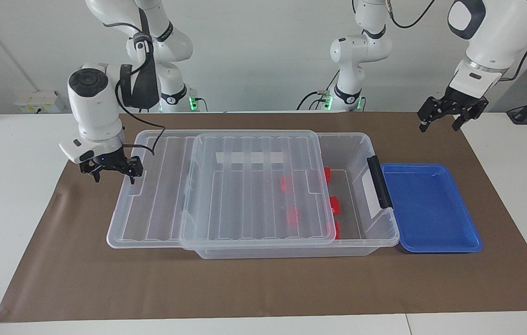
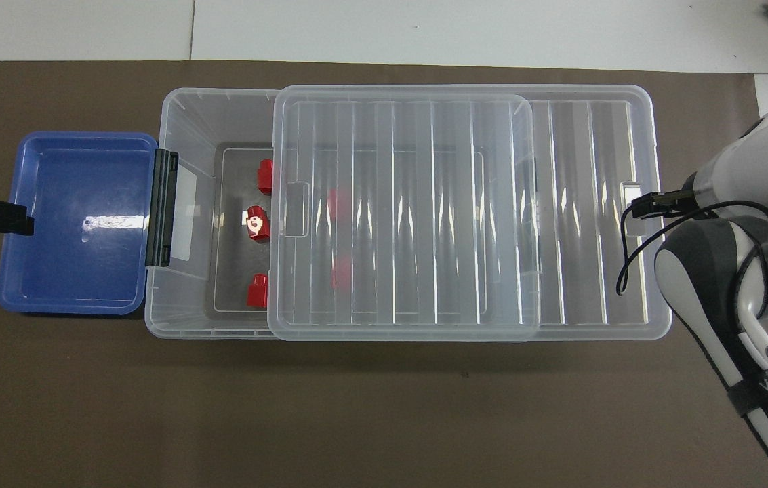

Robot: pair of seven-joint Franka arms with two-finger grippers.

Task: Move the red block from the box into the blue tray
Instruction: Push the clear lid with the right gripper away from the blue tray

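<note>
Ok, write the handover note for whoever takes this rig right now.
Right gripper: open, at the lid's end notch.
Left gripper: open, raised by the tray, waiting.
Lid: on the box, shifted toward the right arm's end.
Blocks: five in the box, three uncovered at the tray end, two under the lid.
Tray: empty, against the box's latch end.
Done: box partly open.
Left: pick one block, place it in the tray.

Red blocks (image 2: 260, 224) lie in the box (image 2: 184, 312), the blue tray (image 2: 11, 271) touching its left-arm end.
</note>
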